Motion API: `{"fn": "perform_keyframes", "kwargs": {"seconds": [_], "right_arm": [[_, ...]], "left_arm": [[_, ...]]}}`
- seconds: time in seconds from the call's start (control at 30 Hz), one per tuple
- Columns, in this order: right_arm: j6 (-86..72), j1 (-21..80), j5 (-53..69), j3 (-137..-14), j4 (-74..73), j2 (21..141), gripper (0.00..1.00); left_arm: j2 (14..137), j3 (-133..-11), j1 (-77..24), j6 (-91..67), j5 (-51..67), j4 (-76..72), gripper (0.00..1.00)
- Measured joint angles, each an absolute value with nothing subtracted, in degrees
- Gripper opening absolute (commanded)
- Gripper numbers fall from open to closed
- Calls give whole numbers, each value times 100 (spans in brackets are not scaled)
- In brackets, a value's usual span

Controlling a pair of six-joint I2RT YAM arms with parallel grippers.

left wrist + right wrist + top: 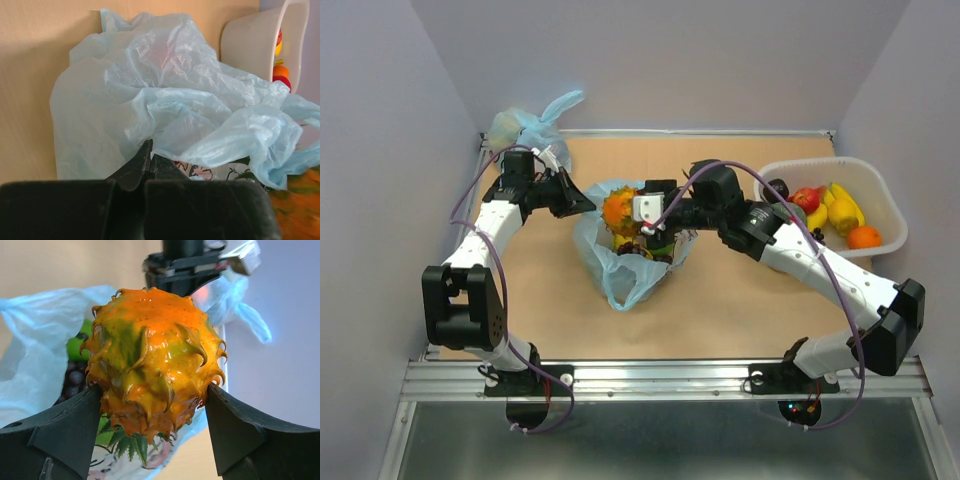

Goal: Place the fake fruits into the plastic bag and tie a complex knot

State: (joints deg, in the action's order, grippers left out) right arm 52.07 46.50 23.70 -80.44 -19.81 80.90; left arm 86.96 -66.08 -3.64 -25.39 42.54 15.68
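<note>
The light-blue plastic bag point(630, 270) lies open at the table's middle, and its crumpled film point(150, 100) fills the left wrist view. My left gripper point(584, 203) point(149, 151) is shut on the bag's left rim. My right gripper point(623, 214) point(155, 410) is shut on a spiky orange-and-green fake fruit point(617, 209) point(150, 355), held over the bag's mouth. Inside the bag lie dark grapes point(72, 380) and a green fruit point(77, 345). No knot shows.
A white tub point(890, 200) point(250, 40) at the right holds a red apple point(807, 198), a yellow banana point(841, 207) and an orange point(864, 237). A smaller light-blue bag point(525, 125) sits at the back left corner. Walls close in on both sides.
</note>
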Motion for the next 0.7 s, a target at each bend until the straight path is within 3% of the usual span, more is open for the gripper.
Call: {"fn": "perform_keyframes", "kwargs": {"seconds": [0.2, 0.33, 0.37, 0.43, 0.5, 0.7], "right_arm": [[5675, 4650, 2316, -7035, -1940, 8029, 30], [5835, 4650, 2257, -6770, -2016, 8189, 43], [5837, 4650, 2248, -6781, -1988, 8250, 63], [5837, 4659, 2231, -6864, -1990, 8433, 89], [5843, 4678, 2163, -6982, -1986, 8619, 99], [5968, 4873, 1855, -7179, -2010, 8753, 100]], "left_arm": [[8650, -6608, -349, -2534, 4359, 1573, 0], [8621, -6608, -336, -2532, 4414, 1573, 0], [8617, -6608, -333, -2532, 4416, 1575, 0], [8611, -6608, -329, -2532, 4425, 1575, 0], [8608, -6608, -327, -2532, 4429, 1577, 0], [8608, -6641, -327, -2515, 4431, 1632, 0]]}}
